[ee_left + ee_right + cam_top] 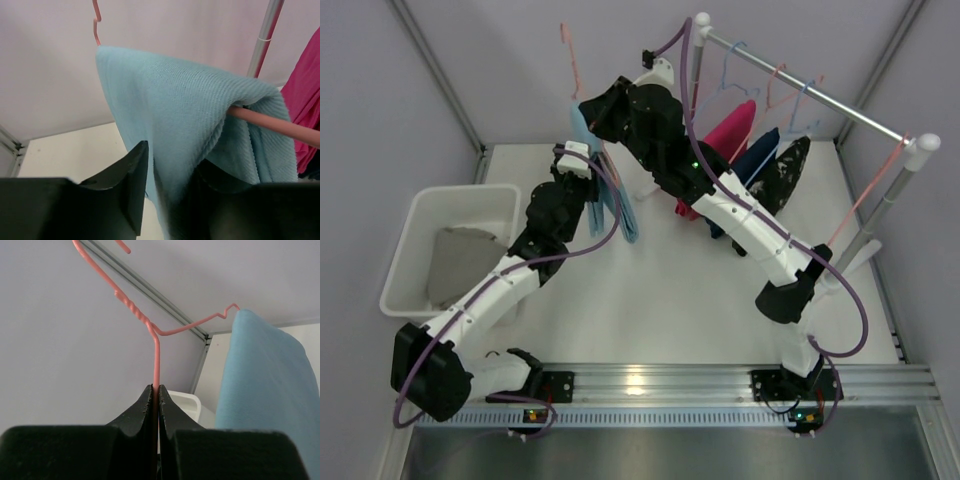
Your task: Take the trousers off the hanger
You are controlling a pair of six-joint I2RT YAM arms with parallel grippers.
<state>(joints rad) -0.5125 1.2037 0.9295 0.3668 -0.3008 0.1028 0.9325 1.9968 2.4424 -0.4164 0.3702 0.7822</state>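
Pink hanger point(157, 365) shows clamped only from right wrist.

The gripper point(155, 395) pinches the hanger point(156, 355)
Pink wire clamped at centre frame; blue trousers point(265, 390) drape at right.

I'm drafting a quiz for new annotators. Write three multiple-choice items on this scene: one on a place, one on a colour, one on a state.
1. Where is the grey cloth? A on a shelf; B in the white bin; C on the floor.
2. What colour are the hung trousers? A light blue; B yellow; C green.
3. How is the right gripper? A open, empty; B shut on the hanger; C shut on the hung trousers.
Key: B, it lies crumpled inside the bin; A, both wrist views show light blue; B, its jaws pinch the pink wire.
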